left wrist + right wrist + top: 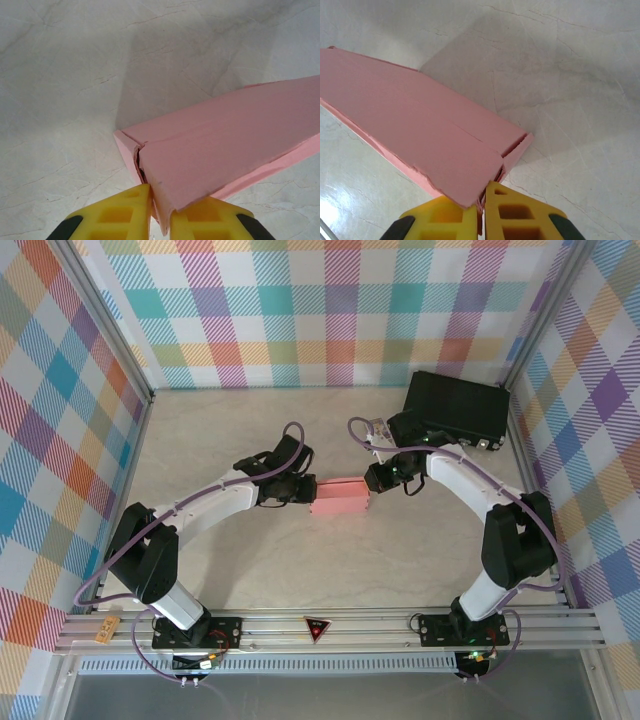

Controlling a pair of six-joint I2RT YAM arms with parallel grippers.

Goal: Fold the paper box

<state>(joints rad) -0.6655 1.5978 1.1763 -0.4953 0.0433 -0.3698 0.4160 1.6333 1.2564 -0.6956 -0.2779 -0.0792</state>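
The box [340,498] lies near the middle of the tabletop [230,440], already closed into a slim rectangular shape. Its long axis runs roughly from 9 to 3 o'clock in the top view.

The left end effector [304,491] meets it at the 9 o'clock end and the right end effector [369,482] at the 3 o'clock end, so each arm has one short end and neither is the nearer.

In the left wrist view the yellow fingers [120,215] are pressed nearly together, with a thin edge of pink card pinched between them. The box stretches away toward 2 o'clock, and its end flaps are not fully seated, with a dark slit showing at the corner. In the right wrist view the fingers [520,215] likewise pinch the card edge at the near corner. There the box runs off toward 10 o'clock, and a small tab stands out at its end.

The coming move probably turns on pushing inward along the long axis to seat both end flaps; pressing off-axis could buckle the thin card.

Bare tabletop lies open at 12 and 6 o'clock of the box. The black case [455,408] sits at about 2 o'clock, well apart from the box but close behind the right arm's wrist.
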